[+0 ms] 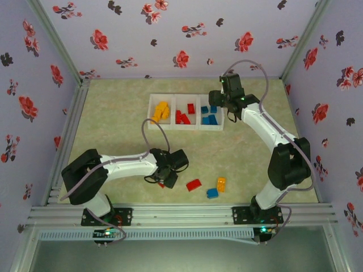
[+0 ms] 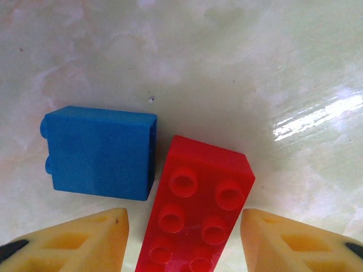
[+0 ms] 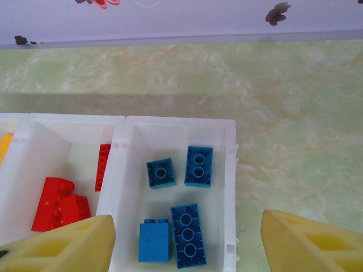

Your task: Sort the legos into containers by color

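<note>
A red brick [image 2: 198,204] is seen studs-up on the table [image 2: 255,68]: glossy, six studs shown in two rows, its near end cut off by the frame edge. In the left wrist view its long axis is laid from about 7 o'clock up to 1 o'clock. It is straddled by the left gripper [image 2: 184,241], whose yellow fingers [image 2: 85,241] are spread on either flank. A thin gap is seen on each side, and nothing is pinched.

At 10 o'clock of it, just beside it, a blue brick [image 2: 99,153] is laid on its side, with two studs pointed to 9 o'clock.

From above, three more legos are counted on the table near 3 o'clock of that gripper: a loose red lego [image 1: 194,184], its long axis set from 8 to 2 o'clock, a loose blue lego [image 1: 212,193] and a loose orange-yellow lego [image 1: 221,183]. The last two are close together.

Toward 12 o'clock the containers [image 1: 187,129] are lined up in one white row running 9 to 3 o'clock.

- **9 o'clock bin:** an orange-yellow heap [image 1: 161,111] is held here; its count cannot be told.
- **Middle bin:** red pieces [image 1: 182,116] are seen, apparently three.
- **3 o'clock bin:** four blue bricks [image 3: 189,235] are counted. Two short ones lie studs-down at the far end. One long one is aligned 12 to 6 o'clock, and one lies on its side at that one's 9 o'clock.

Over that blue bin the right gripper [image 3: 187,246] is hung, its fingers spread wide and nothing gripped.
</note>
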You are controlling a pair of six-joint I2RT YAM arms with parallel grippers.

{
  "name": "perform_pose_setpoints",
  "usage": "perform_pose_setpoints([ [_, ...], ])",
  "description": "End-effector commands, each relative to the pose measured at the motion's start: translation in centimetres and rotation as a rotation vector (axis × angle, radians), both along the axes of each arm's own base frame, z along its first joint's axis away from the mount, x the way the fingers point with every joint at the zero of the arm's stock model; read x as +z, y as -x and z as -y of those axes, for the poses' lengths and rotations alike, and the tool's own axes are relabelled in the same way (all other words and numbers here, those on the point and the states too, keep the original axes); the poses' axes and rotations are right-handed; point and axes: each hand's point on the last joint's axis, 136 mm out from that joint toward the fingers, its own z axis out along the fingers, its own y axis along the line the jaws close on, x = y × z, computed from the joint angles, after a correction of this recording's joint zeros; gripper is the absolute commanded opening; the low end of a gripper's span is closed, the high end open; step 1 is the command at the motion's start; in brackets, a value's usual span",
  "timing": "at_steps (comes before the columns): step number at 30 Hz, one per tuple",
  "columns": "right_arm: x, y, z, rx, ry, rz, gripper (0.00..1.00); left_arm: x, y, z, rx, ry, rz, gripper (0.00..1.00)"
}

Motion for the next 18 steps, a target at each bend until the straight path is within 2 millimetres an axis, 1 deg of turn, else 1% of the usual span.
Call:
perform_pose_setpoints([
  [1, 0.9, 0.4, 0.4, 0.002, -0.005, 0.022, 0.69, 0.0, 0.2, 0.5, -0.019, -0.003, -0.01, 0.51],
  [7, 1.0, 0.6, 0.4, 0.005, -0.01, 0.022, 0.69, -0.5, 0.3, 0.5, -0.022, -0.013, -0.016, 0.38],
  [10, 1.1, 1.0, 0.4, 0.008, -0.012, 0.019, 0.69, -0.5, 0.1, 0.8, -0.028, -0.003, -0.01, 0.33],
  [14, 1.0, 2.1, 0.2, 0.027, -0.04, 0.003, 0.69, 0.9, -0.4, 2.0, -0.047, 0.036, 0.01, 0.28],
  [18, 0.5, 4.3, -0.3, 0.065, -0.075, -0.024, 0.69, 2.9, -0.8, 2.3, -0.062, 0.056, 0.025, 0.28],
])
